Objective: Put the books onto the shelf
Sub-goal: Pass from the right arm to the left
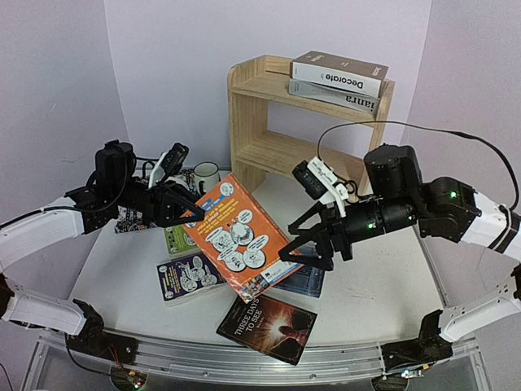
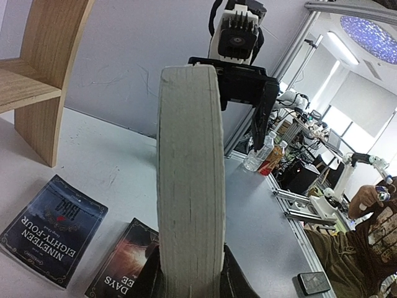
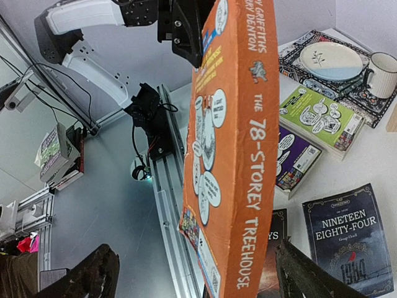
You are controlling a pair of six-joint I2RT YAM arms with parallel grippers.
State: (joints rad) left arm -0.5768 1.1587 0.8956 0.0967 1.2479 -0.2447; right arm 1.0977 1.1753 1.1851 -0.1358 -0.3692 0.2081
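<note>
An orange paperback book (image 1: 240, 238) hangs tilted above the table. My left gripper (image 1: 189, 213) is shut on its upper left edge; the left wrist view shows the page edge (image 2: 189, 161) clamped between the fingers (image 2: 239, 279). My right gripper (image 1: 291, 244) is open around the lower right corner, its fingers (image 3: 93, 273) wide of the spine (image 3: 251, 186) and not touching. "Decorate" (image 1: 338, 73) and "ianra" (image 1: 342, 96) lie stacked on top of the pine shelf (image 1: 252, 122). On the table lie the green (image 1: 177, 239), purple (image 1: 189, 277), "Nineteen Eighty-Four" (image 3: 350, 239) and "Three Days to See" (image 1: 267, 327) books.
A patterned placemat (image 3: 366, 102) with a plate (image 3: 330, 61) and a white mug (image 1: 205, 175) lies at the back left beside the shelf. An aluminium rail (image 1: 244, 358) runs along the table's near edge.
</note>
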